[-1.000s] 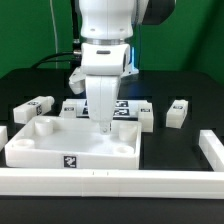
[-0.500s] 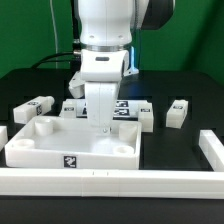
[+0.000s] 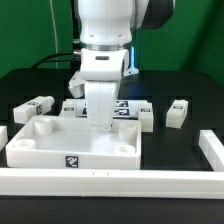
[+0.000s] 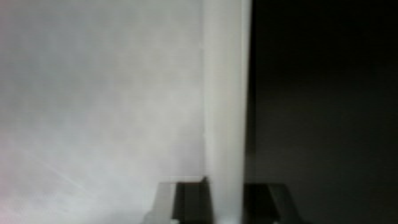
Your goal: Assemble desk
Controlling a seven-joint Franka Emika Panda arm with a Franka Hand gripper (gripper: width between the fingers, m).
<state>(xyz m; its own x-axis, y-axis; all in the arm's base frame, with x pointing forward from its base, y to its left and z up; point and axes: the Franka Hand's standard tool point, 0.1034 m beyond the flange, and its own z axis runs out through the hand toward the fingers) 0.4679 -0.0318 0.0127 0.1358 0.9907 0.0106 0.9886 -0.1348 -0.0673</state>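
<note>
The desk top, a white rectangular tray with a raised rim and round corner sockets, lies on the black table close to the front rail. My gripper points straight down at its far rim, right of the middle. In the wrist view the rim runs as a pale strip between my two dark fingers, and the gripper is shut on it. Short white legs lie behind the top: one at the exterior view's left, one beside my arm, one and one to the right.
A long white rail edges the table's front and turns up at the exterior view's right. The marker board lies flat behind my gripper. Black table shows beyond the rim.
My jaws have closed from wide open onto the desk top's far rim. The arm has come down a little and the desk top has shifted slightly right; the other parts have stayed where they were.
</note>
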